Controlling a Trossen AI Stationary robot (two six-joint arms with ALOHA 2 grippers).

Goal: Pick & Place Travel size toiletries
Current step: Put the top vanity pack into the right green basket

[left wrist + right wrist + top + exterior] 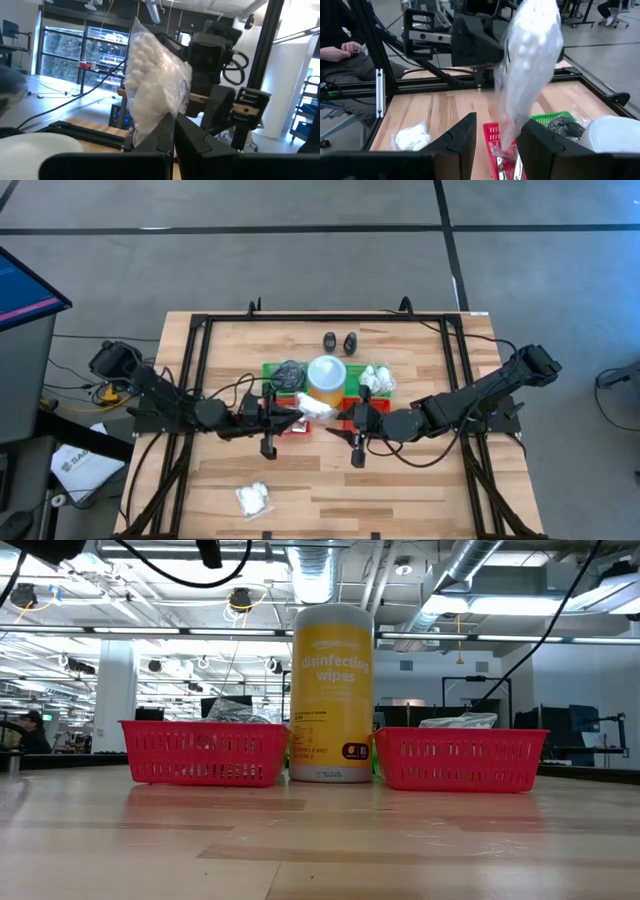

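one packet (155,95) clamped in left gripper (174,131) | right gripper (496,132) apart – i'd lower it slow over red tray (492,137) at 6 o'clock

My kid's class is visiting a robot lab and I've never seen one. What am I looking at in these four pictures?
Two dark robot arms work at a wooden table. One picture looks down from above, one looks level across the tabletop, and two come from cameras on the arms' wrists. The left pincer is shut on a clear packet of white lumps, held up over a red tray. The right pincer is open, facing that packet. On the table stand red and green trays around a yellow wipes can, two small black bottles behind them, and another white packet near the front edge.
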